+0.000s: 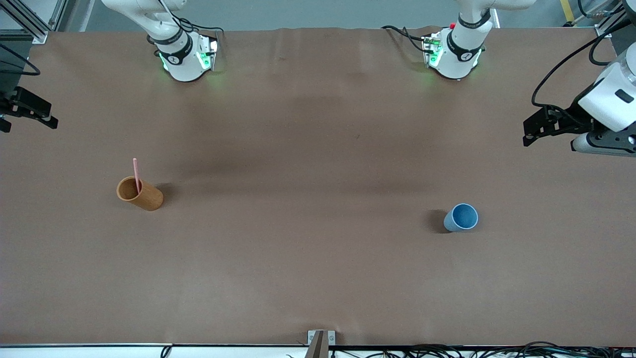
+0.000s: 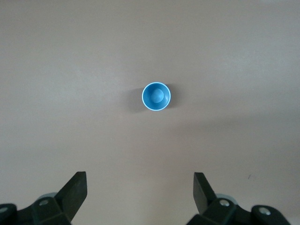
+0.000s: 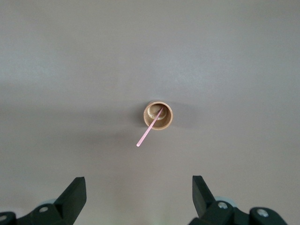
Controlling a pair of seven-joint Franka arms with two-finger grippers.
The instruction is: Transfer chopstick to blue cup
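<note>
right gripper: black two-finger right gripper (image 1: 37,118) high over the table's edge at the right arm's end, about 9 o'clock of the front view; jaws spread wide, nothing between them; in its wrist view its fingertips (image 3: 75,192) stand far apart

orange-brown cup: orange-brown cylindrical cup (image 1: 140,193), upright on the brown paper-covered table (image 1: 308,248), toward the right arm's end, about 8 o'clock from the table's middle

chopstick: thin straight pink chopstick (image 1: 135,175), lower end inside the orange-brown cup, upper half leaning out over the rim; not gripped, not lifted; seen from above in the right wrist view (image 3: 149,127)

blue cup: small matte blue tapered cup (image 1: 461,217), upright, empty as far as the left wrist view (image 2: 156,96) shows; toward the left arm's end, about 4 o'clock from the table's middle, well apart from the orange-brown cup

left gripper: black two-finger left gripper (image 1: 539,130) high over the table's edge at the left arm's end, about 3 o'clock of the front view; jaws wide apart, holding nothing

progress: nothing done yet, judging by how things lie; both arms wait clear of the cups

left to do: grasp the chopstick, draw it out, carry it across the table, drop it into the blue cup

likely worker: right arm for the pickup, as the stick is at its end; a handover may be needed, a guess only
</note>
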